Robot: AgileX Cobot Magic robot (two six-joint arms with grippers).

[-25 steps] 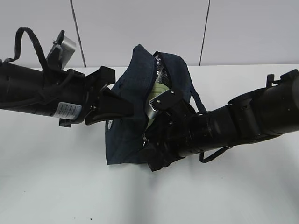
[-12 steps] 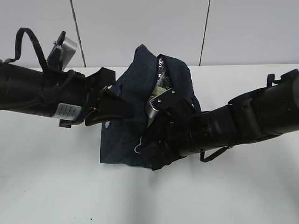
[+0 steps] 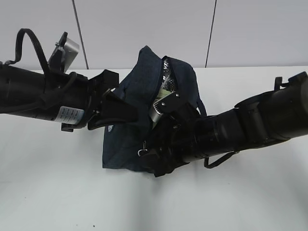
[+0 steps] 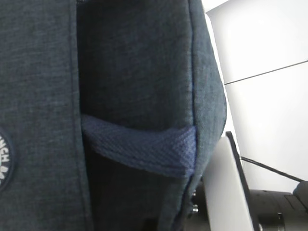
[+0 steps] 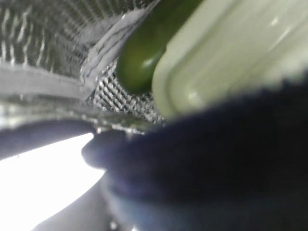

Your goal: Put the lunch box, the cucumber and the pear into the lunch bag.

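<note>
Navy lunch bag [image 3: 132,115] is pinched by the level left pincer [image 3: 120,111]; right pincer's state unclear.

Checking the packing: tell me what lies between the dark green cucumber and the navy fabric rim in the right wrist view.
The sage-green lidded lunch box lies between the cucumber and the lunch bag's dark rim, seen in the right wrist view.

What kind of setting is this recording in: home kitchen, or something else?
Probably a lab or test bench, not a kitchen: a bare white table, plain white panelled wall, and only the lunch bag between two robot arms.
</note>
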